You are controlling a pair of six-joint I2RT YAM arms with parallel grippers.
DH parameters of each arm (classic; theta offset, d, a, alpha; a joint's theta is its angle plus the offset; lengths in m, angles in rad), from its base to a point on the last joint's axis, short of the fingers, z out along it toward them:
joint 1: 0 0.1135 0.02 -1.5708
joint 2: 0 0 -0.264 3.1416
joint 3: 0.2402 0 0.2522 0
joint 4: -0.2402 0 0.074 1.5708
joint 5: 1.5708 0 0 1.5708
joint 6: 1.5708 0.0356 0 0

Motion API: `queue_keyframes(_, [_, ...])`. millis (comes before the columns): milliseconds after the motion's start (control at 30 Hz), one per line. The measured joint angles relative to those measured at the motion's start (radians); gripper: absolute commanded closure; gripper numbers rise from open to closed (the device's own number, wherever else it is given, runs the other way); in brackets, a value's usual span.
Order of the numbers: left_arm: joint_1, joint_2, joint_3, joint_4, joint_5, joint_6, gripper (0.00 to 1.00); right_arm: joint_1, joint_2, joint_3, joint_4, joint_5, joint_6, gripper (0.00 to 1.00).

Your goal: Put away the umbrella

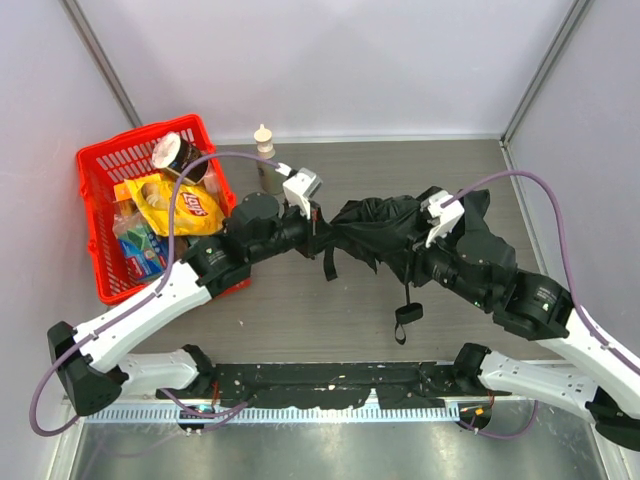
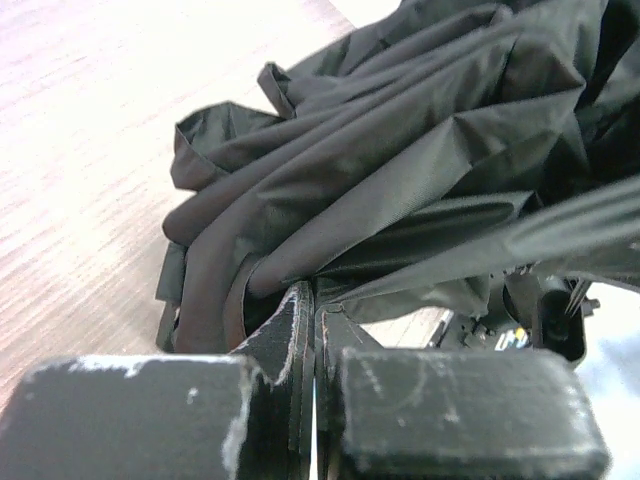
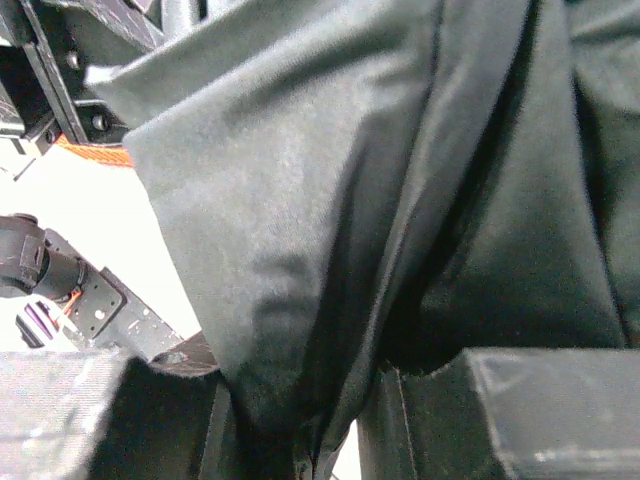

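Now | umbrella (image 1: pixel 385 235) at middle of table (image 1: pixel 300 320), long axis left-right | left gripper (image 2: pixel 312 300) pinched together on its left fabric edge | right gripper (image 3: pixel 300 440) clamped on right-end folds

We can see the umbrella (image 1: pixel 385 228) handle from above: it hangs below the folds on its thin shaft. The right claw (image 3: pixel 300 435) has its tips buried in cloth, which runs off the top and right edges. The left claw (image 2: pixel 316 330) tips end under a fold. The lower packets in the basket (image 1: pixel 95 200) are too small to identify.
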Motion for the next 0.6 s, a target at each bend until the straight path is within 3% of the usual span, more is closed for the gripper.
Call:
queue_keyframes(67, [-0.003, -0.018, -0.032, 0.01, 0.026, -0.003, 1.0, 0.0, -0.01, 0.009, -0.018, 0.0, -0.008, 0.99])
queue_keyframes(100, [-0.003, -0.026, -0.048, 0.013, 0.035, -0.005, 0.95, 0.0, -0.008, 0.016, -0.024, 0.0, -0.014, 0.99])
queue_keyframes(200, [0.001, -0.051, -0.079, 0.01, 0.019, -0.013, 0.52, 0.001, 0.02, 0.05, -0.054, 0.025, -0.035, 0.99])
queue_keyframes(233, [0.011, -0.063, -0.087, 0.0, -0.007, -0.016, 0.42, 0.002, 0.038, 0.074, -0.073, 0.059, -0.045, 0.99])
queue_keyframes(300, [0.035, -0.082, -0.1, -0.015, -0.062, -0.02, 0.33, 0.002, 0.076, 0.112, -0.081, 0.127, -0.063, 0.99])
queue_keyframes(433, [0.061, -0.135, -0.123, -0.057, -0.182, -0.025, 0.27, 0.001, 0.177, 0.172, -0.063, 0.339, -0.144, 0.99])
queue_keyframes(600, [0.063, -0.267, -0.19, -0.058, -0.251, -0.031, 0.27, -0.086, 0.374, 0.206, 0.092, 0.628, -0.456, 0.99])
